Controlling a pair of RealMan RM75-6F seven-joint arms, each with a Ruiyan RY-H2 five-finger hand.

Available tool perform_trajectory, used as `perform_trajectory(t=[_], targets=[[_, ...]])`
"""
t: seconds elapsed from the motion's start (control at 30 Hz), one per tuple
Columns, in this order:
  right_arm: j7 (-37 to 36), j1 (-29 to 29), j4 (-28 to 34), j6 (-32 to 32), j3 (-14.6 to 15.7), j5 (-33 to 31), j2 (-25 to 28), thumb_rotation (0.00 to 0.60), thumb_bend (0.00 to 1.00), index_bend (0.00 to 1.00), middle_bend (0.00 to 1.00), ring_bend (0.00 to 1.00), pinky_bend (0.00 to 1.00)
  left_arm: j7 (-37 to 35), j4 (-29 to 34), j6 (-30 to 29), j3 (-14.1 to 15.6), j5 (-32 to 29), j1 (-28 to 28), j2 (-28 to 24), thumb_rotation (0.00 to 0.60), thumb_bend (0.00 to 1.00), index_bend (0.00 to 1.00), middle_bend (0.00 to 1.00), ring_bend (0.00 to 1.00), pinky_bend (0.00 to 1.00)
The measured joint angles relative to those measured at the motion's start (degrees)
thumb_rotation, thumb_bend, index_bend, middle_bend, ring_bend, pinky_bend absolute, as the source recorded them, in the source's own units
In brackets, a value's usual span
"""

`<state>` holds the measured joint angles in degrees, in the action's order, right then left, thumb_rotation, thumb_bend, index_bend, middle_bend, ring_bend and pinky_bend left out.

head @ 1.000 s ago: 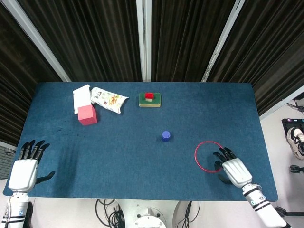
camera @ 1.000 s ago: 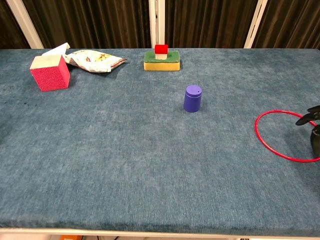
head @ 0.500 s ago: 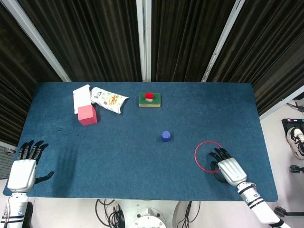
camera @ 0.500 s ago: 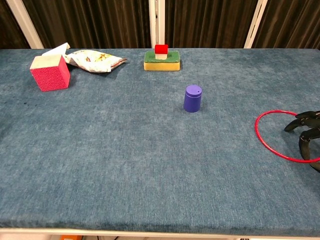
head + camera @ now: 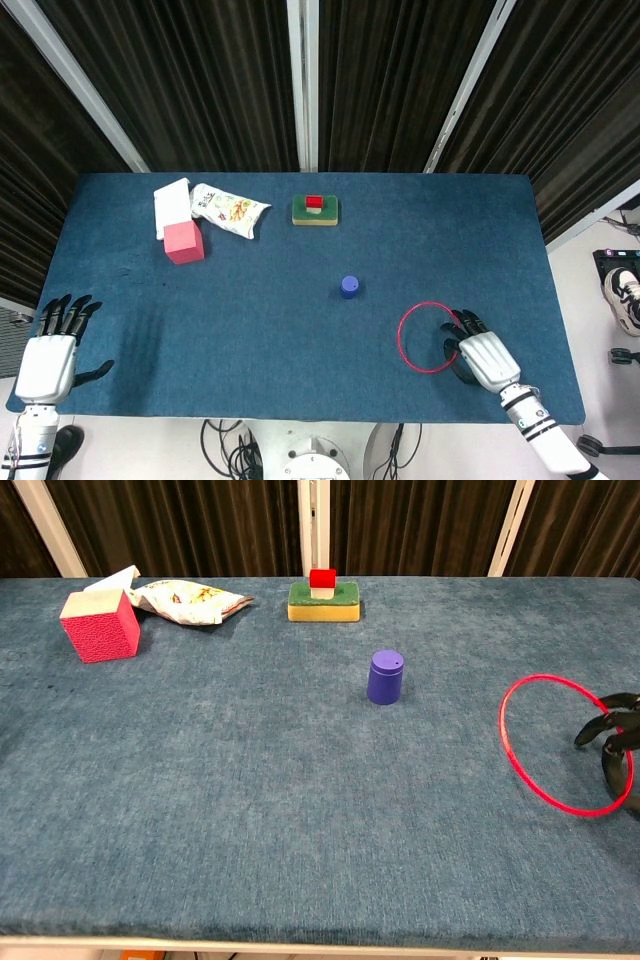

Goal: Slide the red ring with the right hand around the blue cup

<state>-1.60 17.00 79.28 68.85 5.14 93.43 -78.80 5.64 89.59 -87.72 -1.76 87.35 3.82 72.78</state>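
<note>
Red ring (image 5: 427,337) shifted left, against right hand (image 5: 484,358).

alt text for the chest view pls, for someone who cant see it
A robot's right hand touches the right side of a red ring at the right edge of a blue table, with a blue cup standing apart to the ring's left. Farther back sit a pink cube, a snack bag and a green sponge topped by a small red block.
</note>
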Motion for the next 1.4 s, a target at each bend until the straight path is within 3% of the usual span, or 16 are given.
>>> perform_trajectory(t=[0.33, 0.53, 0.77, 0.97, 1.2, 1.4], targets=[[0.4, 4.8, 5.5, -2.3, -4.1, -0.4, 3.4, 0.6, 0.36, 0.68, 0.22, 0.0, 0.0, 0.2, 0.2, 0.2, -0.1, 0.1, 0.3, -0.1, 0.6, 0.0, 0.16, 0.09, 0.0, 0.0], [0.3, 10.9, 8.8, -10.5, -8.3, -4.2, 4.9, 0.6, 0.36, 0.67, 0.22, 0.0, 0.0, 0.4, 0.5, 0.2, -0.1, 0.1, 0.2, -0.2, 0.6, 0.0, 0.16, 0.09, 0.0, 0.0], [3.5, 20.3, 9.9, -23.1, -13.4, -13.2, 4.1, 0.6, 0.34, 0.66, 0.22, 0.0, 0.0, 0.5, 0.6, 0.1, 0.0, -0.3, -0.1, -0.2, 0.6, 0.0, 0.16, 0.09, 0.0, 0.0], [9.0, 26.5, 8.5, -29.0, -15.8, -20.7, 1.0, 0.6, 0.05, 0.59, 0.19, 0.0, 0.0, 0.2, 0.5, 0.2, -0.1, -0.5, -0.1, -0.3, 0.6, 0.0, 0.16, 0.09, 0.0, 0.0], [15.3, 28.6, 8.5, -29.3, -15.4, -25.8, -1.2, 0.6, 0.0, 0.47, 0.15, 0.0, 0.0, -0.5, -0.3, 0.3, 0.1, -0.7, -0.3, -0.1, 0.6, 0.0, 0.16, 0.09, 0.0, 0.0], [15.6, 26.8, 12.3, -23.7, -14.7, -25.0, 0.4, 0.6, 0.0, 0.4, 0.15, 0.0, 0.0, -0.9, -0.7, 0.0, -0.1, -0.6, -0.4, -0.1, 0.6, 0.0, 0.16, 0.09, 0.0, 0.0]])
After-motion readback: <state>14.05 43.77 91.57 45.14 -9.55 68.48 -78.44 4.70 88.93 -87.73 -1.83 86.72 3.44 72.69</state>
